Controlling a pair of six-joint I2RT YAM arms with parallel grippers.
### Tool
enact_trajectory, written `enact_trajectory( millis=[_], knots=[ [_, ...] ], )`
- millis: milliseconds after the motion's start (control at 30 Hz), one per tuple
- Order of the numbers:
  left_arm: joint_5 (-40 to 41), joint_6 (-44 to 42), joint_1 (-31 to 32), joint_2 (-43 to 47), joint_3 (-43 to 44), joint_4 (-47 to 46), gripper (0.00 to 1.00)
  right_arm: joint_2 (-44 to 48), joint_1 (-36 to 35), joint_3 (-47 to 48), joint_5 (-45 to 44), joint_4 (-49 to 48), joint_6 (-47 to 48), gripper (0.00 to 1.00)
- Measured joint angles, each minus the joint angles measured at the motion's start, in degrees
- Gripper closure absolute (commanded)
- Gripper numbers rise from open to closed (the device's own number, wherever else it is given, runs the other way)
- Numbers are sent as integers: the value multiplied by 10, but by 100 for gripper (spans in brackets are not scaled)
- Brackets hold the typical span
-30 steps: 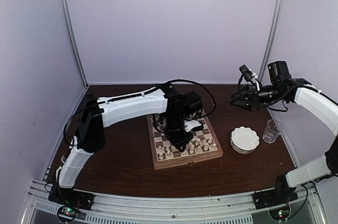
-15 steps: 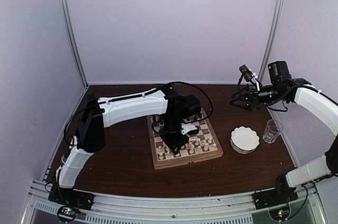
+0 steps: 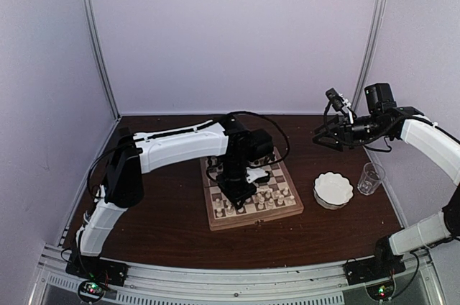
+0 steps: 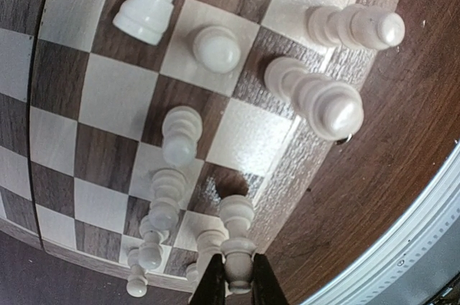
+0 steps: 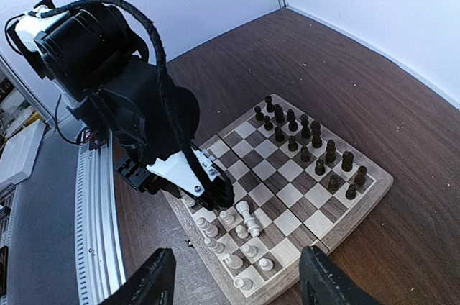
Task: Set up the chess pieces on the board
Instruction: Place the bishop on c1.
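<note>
Fingers (image 4: pixel 213 285) of the left gripper (image 4: pixel 237 287) pinch a cream piece (image 4: pixel 236 237) by its top, its base at a dark square beside the border of the board (image 4: pixel 291 175); more cream pieces (image 4: pixel 215 47) stand close by, one tipped over. Dark pieces (image 5: pixel 302 136) fill the far rows. Right gripper (image 5: pixel 233 283) hangs high, jaws wide apart

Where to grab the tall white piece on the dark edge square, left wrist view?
Pinch the tall white piece at the narrow neck under its head, from straight above: it stands upright. One finger over the border, one over the empty light square.
</note>
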State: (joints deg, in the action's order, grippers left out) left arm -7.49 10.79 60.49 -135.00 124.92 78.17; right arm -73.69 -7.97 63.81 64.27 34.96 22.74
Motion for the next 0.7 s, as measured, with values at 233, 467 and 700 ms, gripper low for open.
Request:
enact_trajectory(
  millis=[233, 467, 700],
  knots=[
    [0, 0, 0, 0, 0, 0, 88, 0, 0, 0, 0, 0, 0, 39],
    [0, 0, 0, 0, 0, 0, 82, 0, 0, 0, 0, 0, 0, 39],
    [0, 0, 0, 0, 0, 0, 76, 0, 0, 0, 0, 0, 0, 39]
  ],
)
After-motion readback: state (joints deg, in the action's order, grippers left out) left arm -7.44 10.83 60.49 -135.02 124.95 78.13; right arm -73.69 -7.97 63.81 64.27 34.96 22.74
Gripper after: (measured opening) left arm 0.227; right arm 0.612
